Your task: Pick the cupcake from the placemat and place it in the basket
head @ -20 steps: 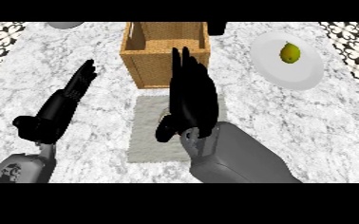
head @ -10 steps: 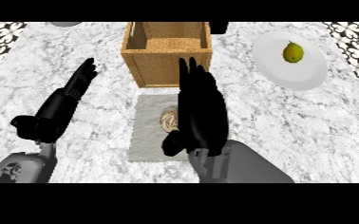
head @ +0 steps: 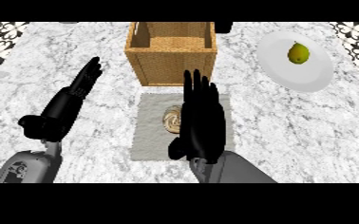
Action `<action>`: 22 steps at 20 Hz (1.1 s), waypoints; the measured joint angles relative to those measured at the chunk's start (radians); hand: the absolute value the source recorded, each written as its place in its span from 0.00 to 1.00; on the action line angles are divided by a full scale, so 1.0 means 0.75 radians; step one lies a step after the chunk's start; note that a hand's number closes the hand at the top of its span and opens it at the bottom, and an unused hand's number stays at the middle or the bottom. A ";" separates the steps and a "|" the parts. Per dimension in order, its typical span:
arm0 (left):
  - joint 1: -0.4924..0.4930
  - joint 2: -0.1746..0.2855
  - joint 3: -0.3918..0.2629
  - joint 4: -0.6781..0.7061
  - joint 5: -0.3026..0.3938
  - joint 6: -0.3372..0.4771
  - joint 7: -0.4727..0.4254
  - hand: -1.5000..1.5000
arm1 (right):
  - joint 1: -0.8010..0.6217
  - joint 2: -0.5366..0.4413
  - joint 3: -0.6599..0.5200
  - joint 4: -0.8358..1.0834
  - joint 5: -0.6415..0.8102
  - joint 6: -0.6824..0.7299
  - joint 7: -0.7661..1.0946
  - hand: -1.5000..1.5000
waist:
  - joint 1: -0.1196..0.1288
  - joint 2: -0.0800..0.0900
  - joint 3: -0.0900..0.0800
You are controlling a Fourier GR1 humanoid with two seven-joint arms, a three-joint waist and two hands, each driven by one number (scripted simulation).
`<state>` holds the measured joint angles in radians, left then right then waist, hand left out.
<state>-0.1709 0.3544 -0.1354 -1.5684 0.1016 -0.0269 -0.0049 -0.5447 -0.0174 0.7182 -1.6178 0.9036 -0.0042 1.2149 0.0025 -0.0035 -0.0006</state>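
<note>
**Cupcake on placemat, open right hand beside it**

A grey placemat (head: pixel 151 140) is seen at the middle of the marble worktop (head: pixel 84 47), and the cupcake (head: pixel 172 119) is found on it, near the mat's centre. Only the cupcake's left part is shown; the rest is hidden behind the right hand (head: pixel 202 123). That hand is held over the mat at the cupcake's 3 o'clock side, fingers straight and close together, pointed toward 12 o'clock. Nothing is clasped in it, and whether the cupcake is touched cannot be told.

The basket (head: pixel 172 66), a square wicker box with an open top, is set at 12 o'clock from the mat, its near wall just beyond the mat's far edge. Nothing can be made out inside it.

The left hand (head: pixel 70 102) is shown at 9 o'clock, well apart from the mat, open with fingers straight and tilted toward 1 o'clock, holding nothing.

At 2 o'clock a white plate (head: pixel 312 73) is placed, with a yellow-green pear (head: pixel 298 53) on it. A dark object (head: pixel 223 27) is cut off at the top edge, just beside the basket's far right corner.
</note>
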 measured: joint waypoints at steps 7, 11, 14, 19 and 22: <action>-0.008 -0.008 0.017 -0.009 -0.005 -0.023 0.013 0.50 | 0.024 0.001 0.026 0.052 0.045 -0.066 -0.019 0.00 | 0.006 0.002 0.000; -0.003 -0.007 0.035 -0.012 -0.011 -0.038 0.009 0.50 | 0.040 0.002 0.057 0.073 0.050 -0.106 -0.037 0.00 | 0.008 0.003 0.000; -0.009 -0.008 0.050 -0.003 -0.012 -0.050 0.004 0.50 | 0.016 0.002 0.061 0.075 0.030 -0.128 -0.039 0.00 | 0.009 0.004 0.000; -0.008 -0.022 0.055 -0.010 -0.024 -0.054 0.018 0.50 | 0.003 0.002 0.082 0.112 0.011 -0.164 -0.037 0.00 | 0.010 0.003 0.000; 0.013 -0.034 0.049 -0.013 -0.036 -0.056 0.002 0.50 | -0.025 0.001 0.069 0.149 -0.006 -0.168 -0.030 0.00 | 0.012 0.004 0.000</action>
<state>-0.1614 0.3290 -0.0984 -1.5785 0.0744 -0.0687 -0.0034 -0.5634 -0.0163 0.7702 -1.5059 0.8991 -0.1304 1.1925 0.0119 -0.0008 -0.0005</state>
